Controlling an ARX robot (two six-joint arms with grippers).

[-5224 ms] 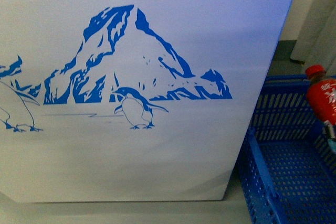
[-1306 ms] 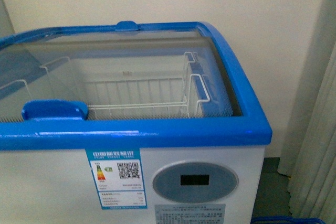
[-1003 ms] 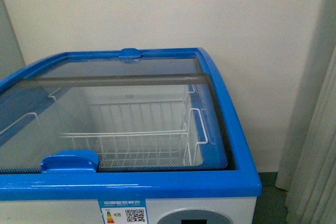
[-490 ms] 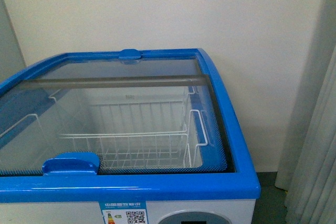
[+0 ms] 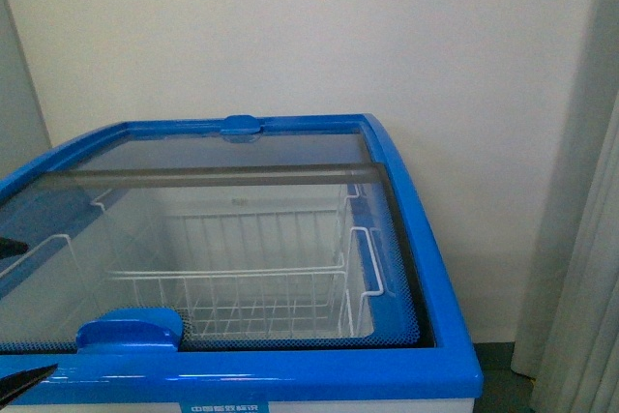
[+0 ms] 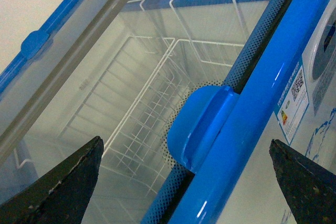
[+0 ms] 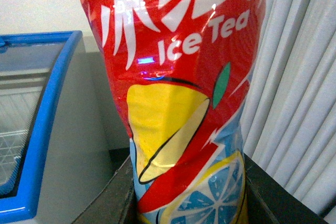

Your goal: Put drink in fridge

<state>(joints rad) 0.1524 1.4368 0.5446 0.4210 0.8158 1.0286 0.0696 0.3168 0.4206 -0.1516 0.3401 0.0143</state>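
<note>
The fridge [image 5: 426, 268] is a white chest with a blue rim and curved glass lids. A white wire basket [image 5: 261, 278] hangs inside it. My left gripper [image 5: 34, 307] is open at the front view's lower left edge. In the left wrist view, my left gripper [image 6: 186, 141] straddles the blue lid handle [image 6: 202, 124] and the front rim [image 6: 252, 108] without touching either. My right gripper [image 7: 189, 203] is shut on the drink [image 7: 178, 77], a red "Ice Tea" bottle with lemon pictures. Its cap is out of view. The fridge's right end [image 7: 42, 114] is to the drink's left.
A pale wall [image 5: 387, 26] stands behind the fridge. A pale curtain [image 5: 580, 239] hangs to its right and also shows in the right wrist view [image 7: 294, 77]. A grey panel [image 5: 14, 94] is at the far left. A sticker with a QR code [image 6: 294, 93] is on the fridge front.
The front view has climbed from the fridge's penguin print to its top. The drink has left that view. My left fingertips have come into it at the lower left.
</note>
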